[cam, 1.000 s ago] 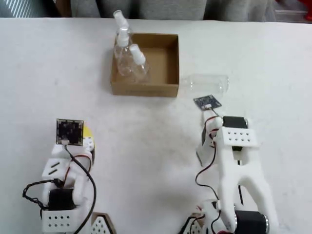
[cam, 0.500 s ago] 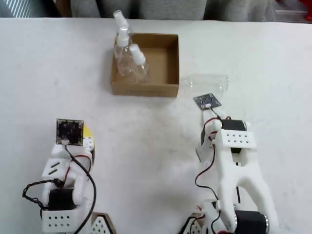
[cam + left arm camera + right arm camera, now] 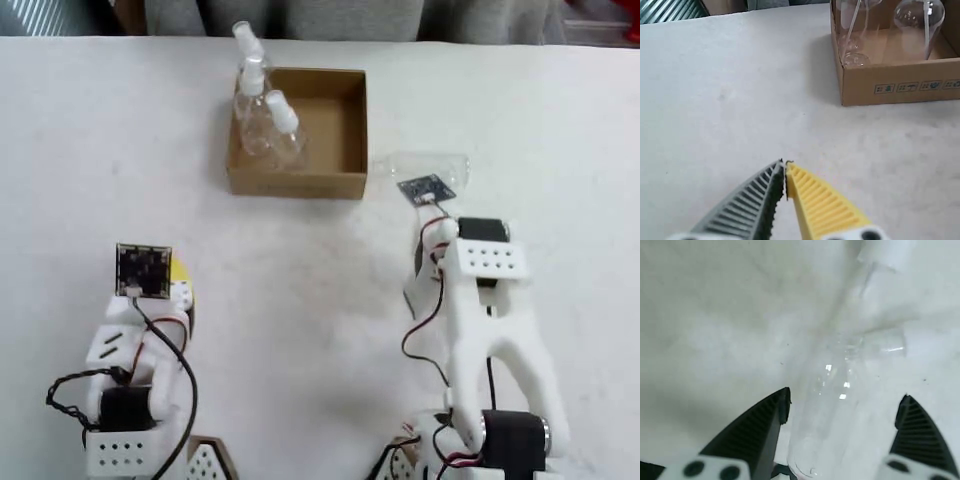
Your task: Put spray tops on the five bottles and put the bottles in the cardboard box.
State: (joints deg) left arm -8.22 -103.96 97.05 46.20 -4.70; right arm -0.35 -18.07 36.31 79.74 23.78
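Over the counter (image 3: 100, 140), high view: we note the cardboard box (image 3: 296, 185) sitting open-topped toward the far middle. Three capped bottles (image 3: 272, 128), clear with white spray tops, are bunched in its left half, and the tallest tops rise past the far left corner. A loose bottle (image 3: 445, 168), also clear, lies on its side on the counter just beside the box's right wall, outside it. The right arm (image 3: 488, 300) stretches forward from the near edge. Its small camera board (image 3: 427, 190) hangs over the loose bottle's near side. The left arm (image 3: 135, 340) sits folded at the near left, well apart from the box and from every bottle.

Left wrist view: the left hand (image 3: 785, 167) is closed, with its grey and yellow jaws pressed tip to tip and nothing between them. It hangs above bare counter. Ahead of it stands the box (image 3: 890, 87), and the lower bodies of two capped bottles (image 3: 852, 30) show behind the front wall.

Right wrist view: the right hand (image 3: 845, 397) is spread wide, and its two dark ribbed jaws stand one on each side of another loose bottle (image 3: 830, 410). The bottle lies lengthwise in the gap, on the counter, with clear space between it and each jaw. A pale blurred shape sits past its far end; we cannot tell what it is.
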